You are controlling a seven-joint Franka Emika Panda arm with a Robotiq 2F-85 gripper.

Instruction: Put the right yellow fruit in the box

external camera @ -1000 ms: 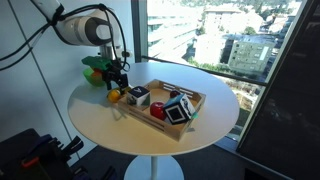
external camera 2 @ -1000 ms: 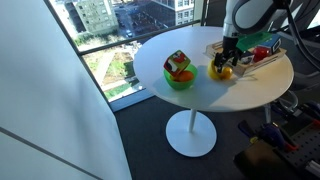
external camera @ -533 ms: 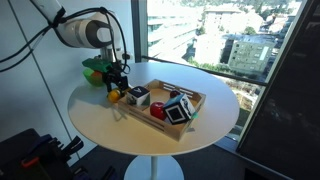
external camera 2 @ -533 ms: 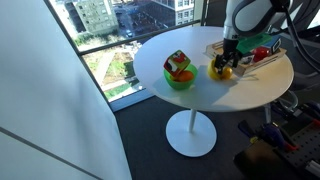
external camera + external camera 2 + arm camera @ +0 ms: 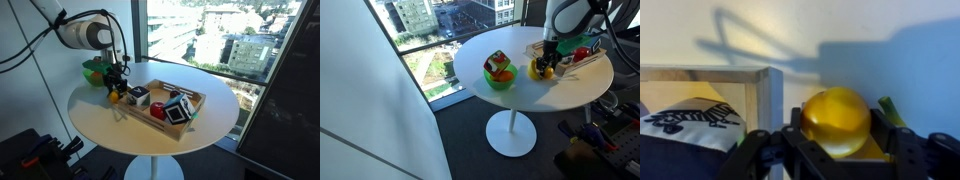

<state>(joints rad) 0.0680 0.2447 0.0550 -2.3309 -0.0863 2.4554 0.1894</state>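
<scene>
Hardly anything had shifted over the last second: my claw (image 5: 118,86) stayed low at the near corner of the box (image 5: 710,74), perhaps a touch lower than before, though I could not be sure. Its fingers (image 5: 760,150) were clamped on the right yellow fruit (image 5: 837,120), which filled the gap between them in the wrist view. The fruit sat just outside the box, beside its light-wood wall, over the bare counter (image 5: 110,125). Whether it touched the counter, I could not tell.

The counter was round and white, on a single white pedestal (image 5: 510,135) over a dark floor. Sun fell across it and threw a hard shadow of my claw onto the top in the wrist view. Inside the box lay a black-and-white cube (image 5: 685,115) against the wall nearest me and, in an exterior view, a red fruit (image 5: 158,112). A green bowl (image 5: 500,78) stood on the counter well apart from the box.

Beyond the counter ran a tall window (image 5: 200,40) looking down on city buildings, and a plain white wall (image 5: 360,100) closed one side of the room.
</scene>
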